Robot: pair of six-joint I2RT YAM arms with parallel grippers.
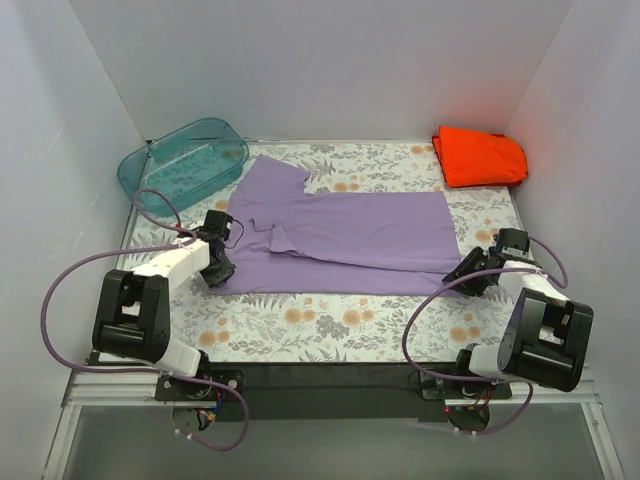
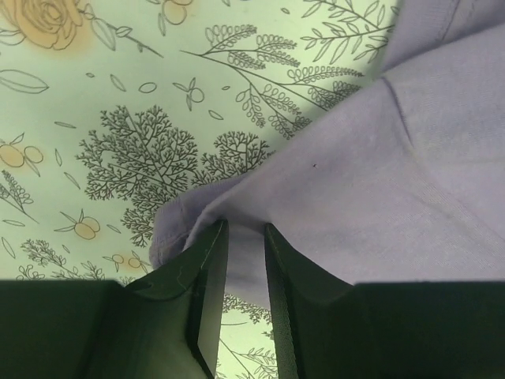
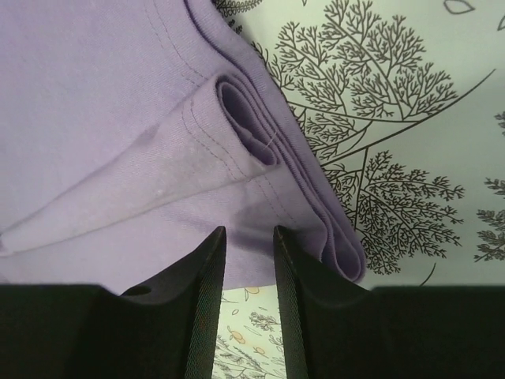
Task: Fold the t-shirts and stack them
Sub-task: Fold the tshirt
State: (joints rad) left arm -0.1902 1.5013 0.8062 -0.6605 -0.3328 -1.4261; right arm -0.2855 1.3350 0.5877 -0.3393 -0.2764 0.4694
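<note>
Across the middle of the floral-printed tabletop [image 1: 330,320] we see the soft lavender-purple cloth t-shirt [image 1: 350,235] lying flat, folded lengthwise into a long band, with one short sleeve pointing toward the far edge on the left. Our left gripper [image 1: 222,258] sits at the shirt's near-left corner. In the left wrist view its dark fingers [image 2: 205,276] stand narrow, with lavender cloth lying smooth beneath the slim empty gap between them. Our right gripper [image 1: 468,270] sits at the near-right corner. In the right wrist view its jaws are likewise drawn close together on the layered hem edge, where several folds of cloth show stacked. At the far right corner lies the bright orange-red cloth t-shirt [image 1: 480,157], folded into a compact bundle and well apart from the lavender one. At the far left corner sits the translucent teal plastic tub [image 1: 183,160], near the raised sleeve; we cannot tell whether they touch.
</note>
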